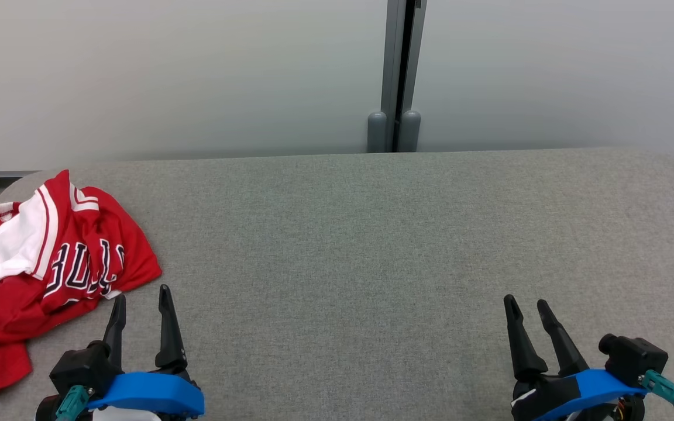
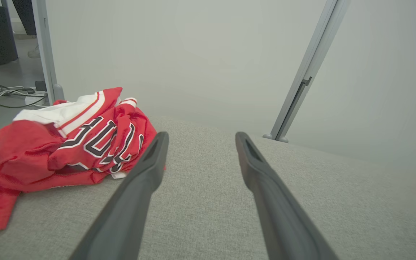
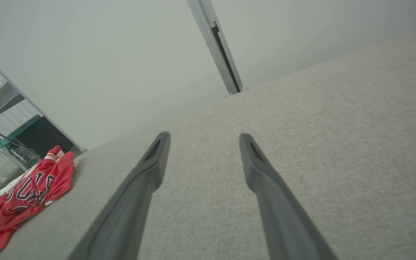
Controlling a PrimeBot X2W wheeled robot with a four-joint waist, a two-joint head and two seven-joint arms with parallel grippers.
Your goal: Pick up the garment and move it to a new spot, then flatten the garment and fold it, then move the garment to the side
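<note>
**Jersey lies left, nearest the left claw**

The red Bulls jersey (image 1: pixel 50 275) lies crumpled at the left end of the grey tabletop (image 1: pixel 372 245). The heap stretches roughly from the far side towards the near edge. It sits ahead and to the left of the left claw (image 1: pixel 141 295), which stands wide and empty just beside its hem. The right claw (image 1: pixel 526 302), also wide and empty, is well apart from it, so I judge the left arm should reach first.

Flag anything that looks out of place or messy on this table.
The red jersey stands out: it lies crumpled in a heap at the left end of the grey table, white inside turned out, lettering creased, and one part seems to droop over the table's edge. Nothing else looks odd.
</note>
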